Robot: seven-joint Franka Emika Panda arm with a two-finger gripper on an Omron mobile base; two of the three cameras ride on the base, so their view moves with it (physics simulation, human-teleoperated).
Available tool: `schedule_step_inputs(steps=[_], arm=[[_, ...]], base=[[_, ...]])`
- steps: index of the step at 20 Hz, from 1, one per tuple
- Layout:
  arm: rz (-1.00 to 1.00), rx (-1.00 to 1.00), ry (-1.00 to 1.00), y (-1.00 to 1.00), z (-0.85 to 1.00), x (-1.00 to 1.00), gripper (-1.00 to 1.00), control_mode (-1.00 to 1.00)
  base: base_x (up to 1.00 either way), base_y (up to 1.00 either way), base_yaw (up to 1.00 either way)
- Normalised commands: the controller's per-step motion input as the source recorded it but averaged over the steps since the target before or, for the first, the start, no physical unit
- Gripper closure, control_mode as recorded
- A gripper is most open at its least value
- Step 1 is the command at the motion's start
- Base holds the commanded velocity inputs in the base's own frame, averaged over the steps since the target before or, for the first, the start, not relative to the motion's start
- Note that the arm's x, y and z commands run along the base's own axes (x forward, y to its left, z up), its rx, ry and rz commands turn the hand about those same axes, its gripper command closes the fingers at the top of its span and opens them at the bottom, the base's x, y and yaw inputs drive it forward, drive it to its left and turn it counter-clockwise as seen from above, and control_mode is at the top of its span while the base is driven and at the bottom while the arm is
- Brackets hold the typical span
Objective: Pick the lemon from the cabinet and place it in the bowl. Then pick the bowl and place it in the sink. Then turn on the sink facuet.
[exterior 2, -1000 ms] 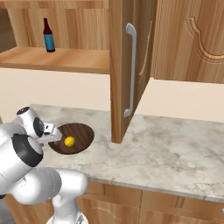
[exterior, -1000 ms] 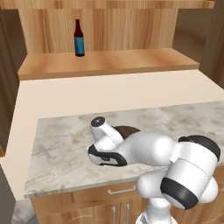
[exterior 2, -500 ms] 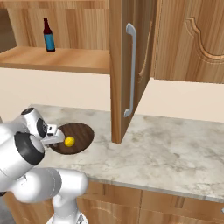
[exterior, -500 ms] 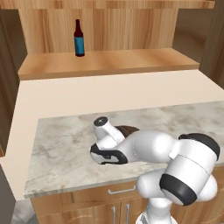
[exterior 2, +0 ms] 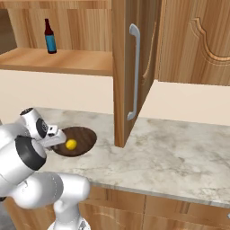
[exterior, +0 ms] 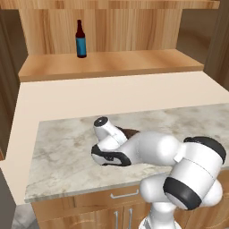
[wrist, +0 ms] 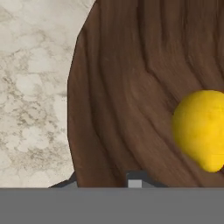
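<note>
The dark wooden bowl [exterior 2: 83, 136] [wrist: 127, 87] sits on the marble counter below the cabinet [exterior 2: 58, 60], and a sliver of the bowl [exterior: 130, 133] shows behind my hand. The yellow lemon [exterior 2: 71, 144] [wrist: 201, 129] lies inside it. My gripper [exterior 2: 57, 138] [wrist: 103, 181] is at the bowl's left rim, shut on it. One fingertip [wrist: 135, 179] is inside the bowl and the other is outside against the wall. The sink and the sink facuet are out of view.
A dark bottle [exterior: 80, 39] [exterior 2: 50, 37] stands on the cabinet shelf [exterior: 112, 65]. An open cabinet door [exterior 2: 130, 67] with a metal handle hangs just right of the bowl. The marble counter [exterior 2: 179, 152] runs on to the right, with drawer fronts below its front edge.
The jaws have gone from wide open to closed on the bowl's left rim. The bowl, the lemon and the arm have hardly moved.
</note>
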Motion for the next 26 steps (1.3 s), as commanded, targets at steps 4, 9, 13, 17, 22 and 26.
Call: schedule_step_inputs(steps=[4,9,13,17,22,26], arm=[[0.24,-0.16,-0.03,-0.24,0.36,-0.4,1.0,-1.0],[0.23,-0.12,-0.01,-0.29,0.65,-0.51,1.0,-1.0],[0.26,-0.15,-0.01,-0.23,0.75,-0.54,1.0,-1.0],[0.33,-0.23,-0.01,-0.04,0.93,-0.73,1.0,-1.0],[0.37,-0.21,0.0,0.0,1.0,-0.97,1.0,-1.0],[0.31,-0.09,0.0,0.0,1.0,-1.0,1.0,-1.0]], base=[[0.0,0.0,0.0],[0.0,0.0,0.0],[0.0,0.0,0.0],[0.0,0.0,0.0],[0.0,0.0,0.0],[0.0,0.0,0.0]])
